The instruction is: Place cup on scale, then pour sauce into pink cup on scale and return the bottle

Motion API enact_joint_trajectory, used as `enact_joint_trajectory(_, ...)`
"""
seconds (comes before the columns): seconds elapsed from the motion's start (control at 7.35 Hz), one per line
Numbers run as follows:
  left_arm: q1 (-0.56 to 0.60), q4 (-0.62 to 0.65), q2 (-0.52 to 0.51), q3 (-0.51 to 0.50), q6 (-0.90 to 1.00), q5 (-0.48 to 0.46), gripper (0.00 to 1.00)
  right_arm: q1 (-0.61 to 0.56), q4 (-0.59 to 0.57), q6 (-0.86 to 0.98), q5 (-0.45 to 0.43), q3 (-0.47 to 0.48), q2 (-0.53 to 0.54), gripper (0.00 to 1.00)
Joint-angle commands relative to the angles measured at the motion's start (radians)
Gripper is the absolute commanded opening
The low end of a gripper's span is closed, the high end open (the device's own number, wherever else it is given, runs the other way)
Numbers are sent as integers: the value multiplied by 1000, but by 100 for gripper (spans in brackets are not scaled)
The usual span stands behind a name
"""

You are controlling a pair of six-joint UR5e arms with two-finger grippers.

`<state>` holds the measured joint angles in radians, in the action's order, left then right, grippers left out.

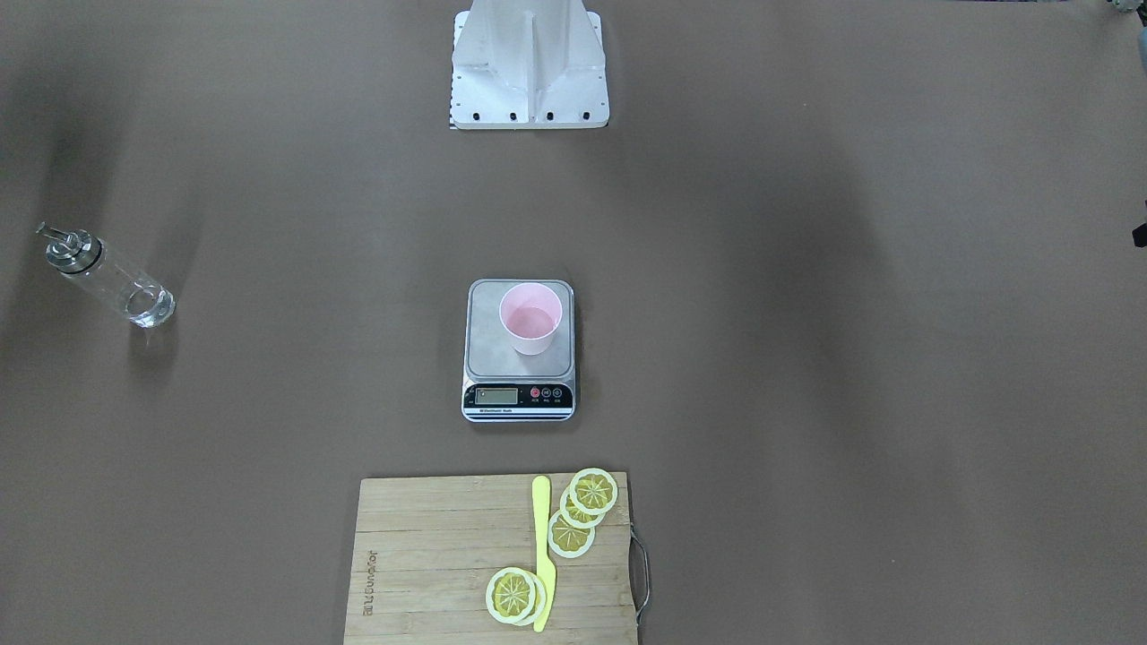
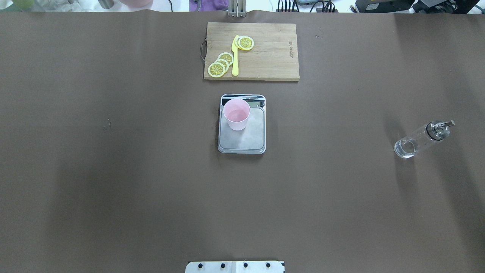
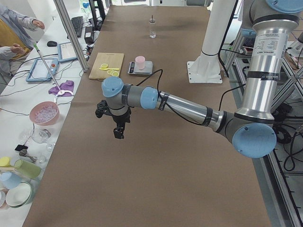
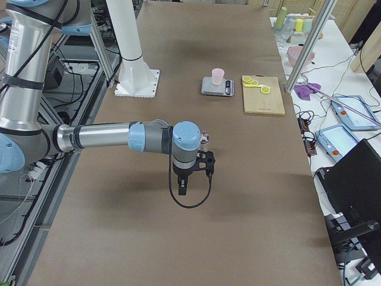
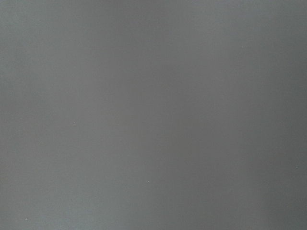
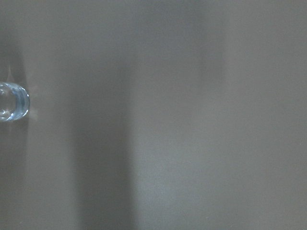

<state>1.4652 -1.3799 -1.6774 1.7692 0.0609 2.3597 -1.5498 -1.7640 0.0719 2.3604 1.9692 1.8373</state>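
Cup (image 1: 531, 318) on the scale (image 1: 518, 358), bottle (image 1: 112, 279) upright well right of the scale; right gripper (image 4: 183, 186) should back off high. I cannot tell its spread, nor that of the left gripper (image 3: 118, 132).

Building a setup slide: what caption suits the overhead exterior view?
Pink cup on the scale, bottle standing apart at right, cutting board beyond.

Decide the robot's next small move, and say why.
Probably draw the right hand away from the bottle: the cup already sits on the scale, and the bottle stands alone, ungripped, at the right wrist view's left edge. Whether pouring is done, I cannot tell.
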Motion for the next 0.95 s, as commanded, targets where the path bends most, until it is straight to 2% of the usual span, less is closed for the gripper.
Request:
enact_joint_trajectory(0.0,0,-24,30,-17,-7,-5,98,-4,-22,-3,8,22,-1,100)
enact_joint_trajectory(0.27,35,-30,94,-20,-7,0,98,-6,-17,-1,10,23,-1,100)
enact_joint_trajectory(0.41,70,-21,100,-14,-10,4,98,-6,-20,-3,11,22,-4,100)
enact_joint_trajectory(0.82,76,-13,102,-13,-10,6,98,-4,-34,-1,25,22,-13,100)
